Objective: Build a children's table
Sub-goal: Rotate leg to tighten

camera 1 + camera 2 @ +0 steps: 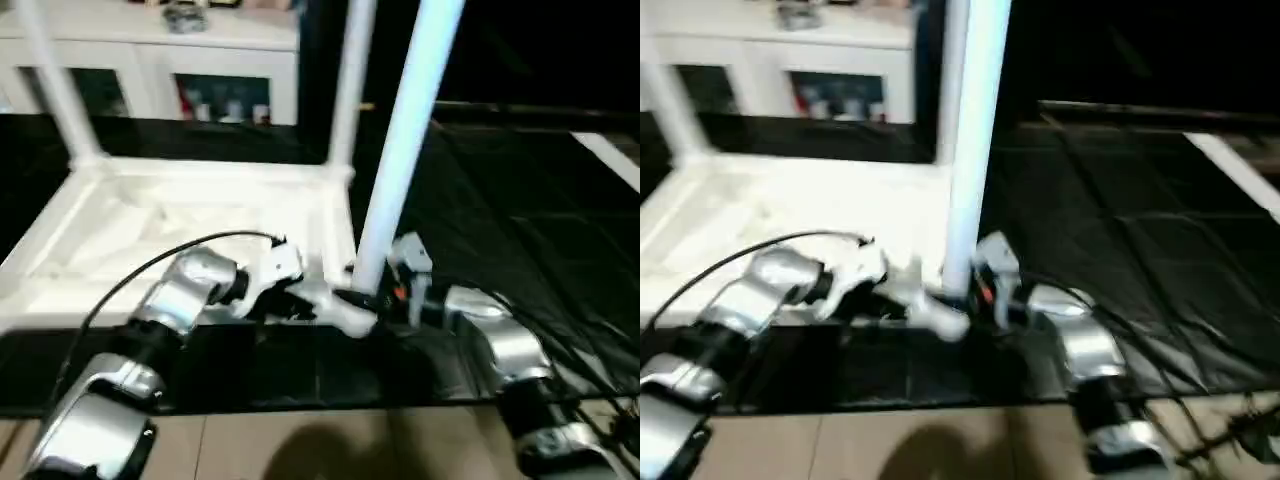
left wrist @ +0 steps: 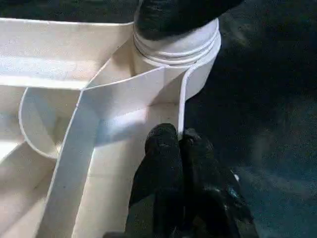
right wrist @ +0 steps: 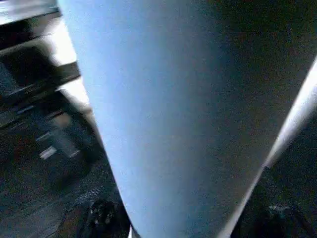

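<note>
**Pinching the rim, leg standing in the near corner**

My left gripper [image 2: 179, 141] is pressed fully together, both black fingers [image 2: 161, 163] side by side, nipping the thin upright rim of the table top [image 1: 120, 225] just beside its near corner socket [image 2: 176, 47]. The wrist camera looks straight along those fingers at the ribbed white underside, a rib running diagonally off to the socket's threaded collar.

Over on the other side, my right gripper [image 1: 372, 297] sits at the foot of the near leg [image 1: 405, 140], right where that leg meets the corner. Its fingers stand about half apart, but whether they are clamping the tube or just flanking it I cannot tell; the wrist camera sits right up against the pale tube [image 3: 163, 114].

Further out: the top lies upside down on the black mat [image 1: 520, 210], ribs up. Two more legs rise from its far corners, one on the left [image 1: 55, 85] and one on the right [image 1: 350, 85]. Beyond stands a white cabinet [image 1: 200, 60] with glass doors, and bare floor [image 1: 330, 445] shows nearest me.
</note>
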